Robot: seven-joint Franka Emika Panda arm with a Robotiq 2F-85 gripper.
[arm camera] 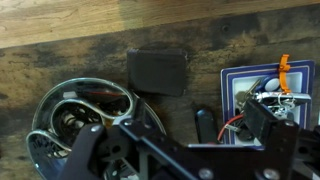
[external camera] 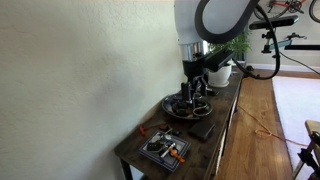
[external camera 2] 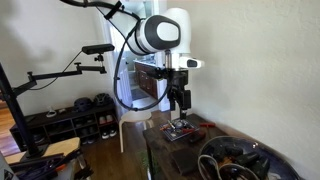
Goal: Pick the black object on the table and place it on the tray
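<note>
A flat black rectangular object [arm camera: 158,70] lies on the dark wooden table [arm camera: 60,55]; it also shows in an exterior view [external camera: 203,130]. A smaller, elongated black object [arm camera: 203,122] lies just beside the blue-rimmed tray [arm camera: 226,100], which holds an orange tool and several small items. The tray shows in both exterior views [external camera: 146,150] [external camera 2: 170,134]. My gripper [arm camera: 180,140] hangs open above the table, with its fingers spread over the elongated object. It shows in both exterior views [external camera: 197,100] [external camera 2: 178,104] and holds nothing.
A round metal bowl [arm camera: 45,100] full of dark parts and cables sits next to the rectangular object, also in both exterior views [external camera: 168,104] [external camera 2: 205,158]. A potted plant [external camera: 222,68] stands at the table's far end. The wall runs along one long edge.
</note>
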